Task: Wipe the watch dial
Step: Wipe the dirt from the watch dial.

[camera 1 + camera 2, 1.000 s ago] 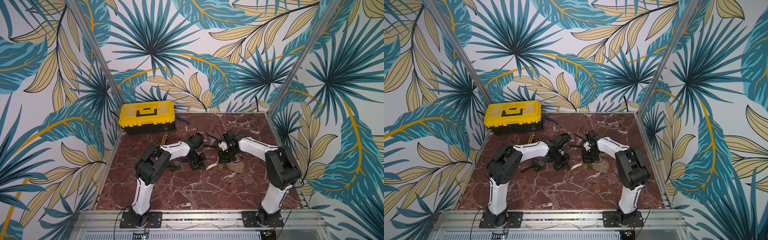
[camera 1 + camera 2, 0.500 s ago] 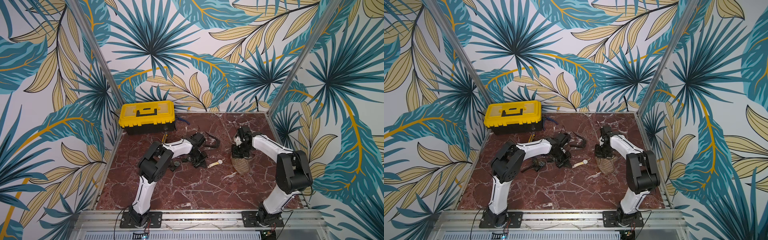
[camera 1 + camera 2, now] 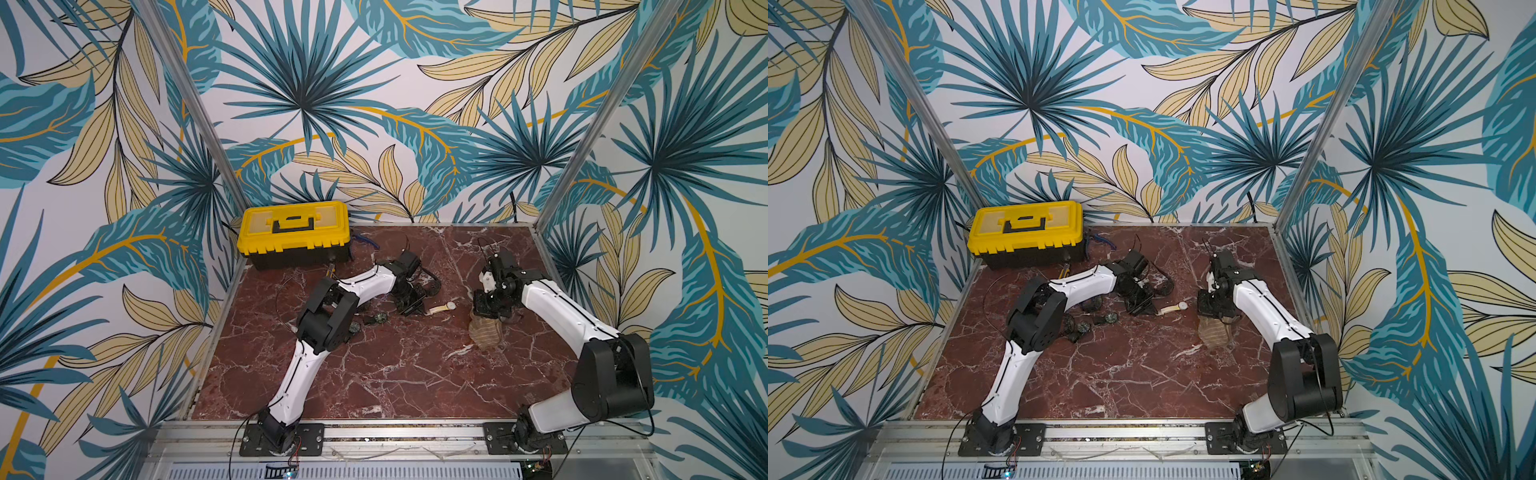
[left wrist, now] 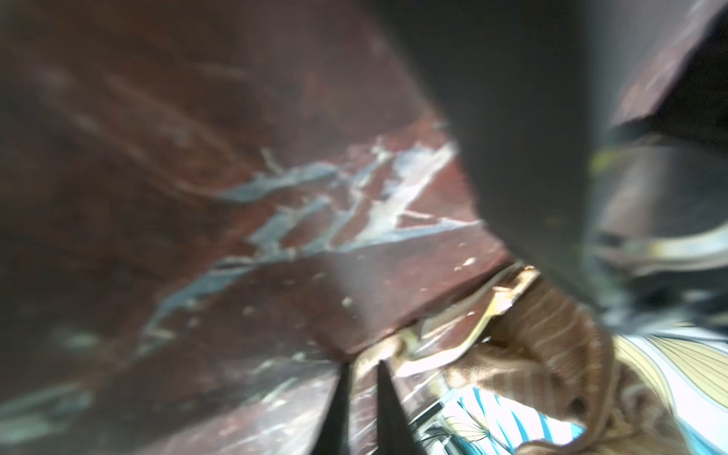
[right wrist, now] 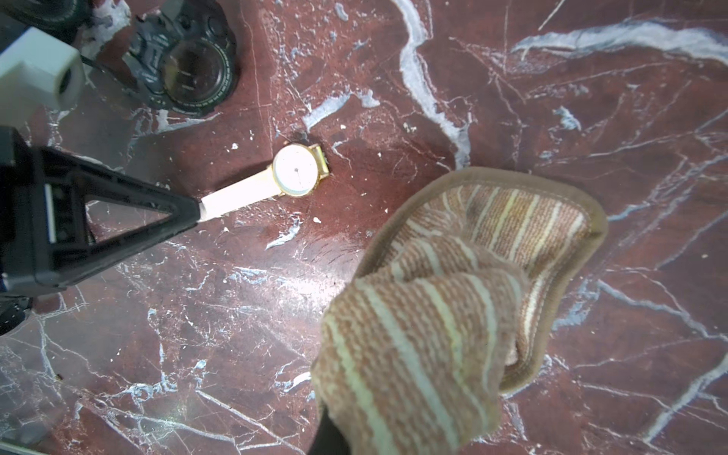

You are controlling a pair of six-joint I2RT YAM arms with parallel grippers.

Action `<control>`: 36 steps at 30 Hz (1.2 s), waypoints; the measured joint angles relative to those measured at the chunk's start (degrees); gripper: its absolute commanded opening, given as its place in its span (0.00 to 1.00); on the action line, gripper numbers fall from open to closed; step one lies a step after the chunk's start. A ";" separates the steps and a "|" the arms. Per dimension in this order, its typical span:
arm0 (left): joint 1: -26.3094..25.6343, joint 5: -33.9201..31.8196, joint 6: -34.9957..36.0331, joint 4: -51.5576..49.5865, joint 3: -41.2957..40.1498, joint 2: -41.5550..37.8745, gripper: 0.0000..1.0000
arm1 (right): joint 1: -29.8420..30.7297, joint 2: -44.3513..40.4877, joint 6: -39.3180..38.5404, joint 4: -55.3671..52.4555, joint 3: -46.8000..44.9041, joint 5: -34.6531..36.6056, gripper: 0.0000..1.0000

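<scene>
Clenches the cloth (image 5: 433,315) in the right claw (image 3: 487,312) near the face-up watch (image 5: 296,170), ready for wiping, left claw (image 5: 195,212) at its strap (image 5: 240,195) end on the tabletop (image 5: 591,118), likely as anchor, grip or release not tellable.

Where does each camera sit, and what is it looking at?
Top views: high in front, looking down on table, left arm, right arm.
Left wrist: low on left arm, sees blurry table, cloth, left pincer.
Right wrist: above table, looking down at watch, cloth; left pincer shows.
Shared: both wrist views see cloth.
</scene>
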 measured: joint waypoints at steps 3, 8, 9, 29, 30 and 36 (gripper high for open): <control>-0.33 -0.81 0.48 -0.04 0.55 -0.07 0.37 | 0.00 -0.15 0.02 0.02 -0.07 -0.02 0.00; -1.01 -2.80 1.14 -0.66 0.70 -0.63 0.44 | 0.00 -0.26 0.04 0.02 -0.72 -0.02 0.00; -1.14 -3.26 1.31 -0.90 0.70 -0.81 0.45 | 0.00 -0.37 0.04 0.00 -0.87 -0.02 0.00; -2.05 -8.96 4.00 -3.82 -1.51 -4.31 0.25 | 0.00 -1.44 0.24 0.04 -1.75 -0.07 0.00; -2.05 -8.94 3.89 -3.91 -1.51 -4.31 0.21 | 0.00 -1.44 0.24 0.04 -1.84 -0.13 0.00; -2.16 -8.76 4.00 -4.02 -1.46 -4.26 0.03 | 0.20 -0.94 0.31 0.72 -1.88 -1.36 0.00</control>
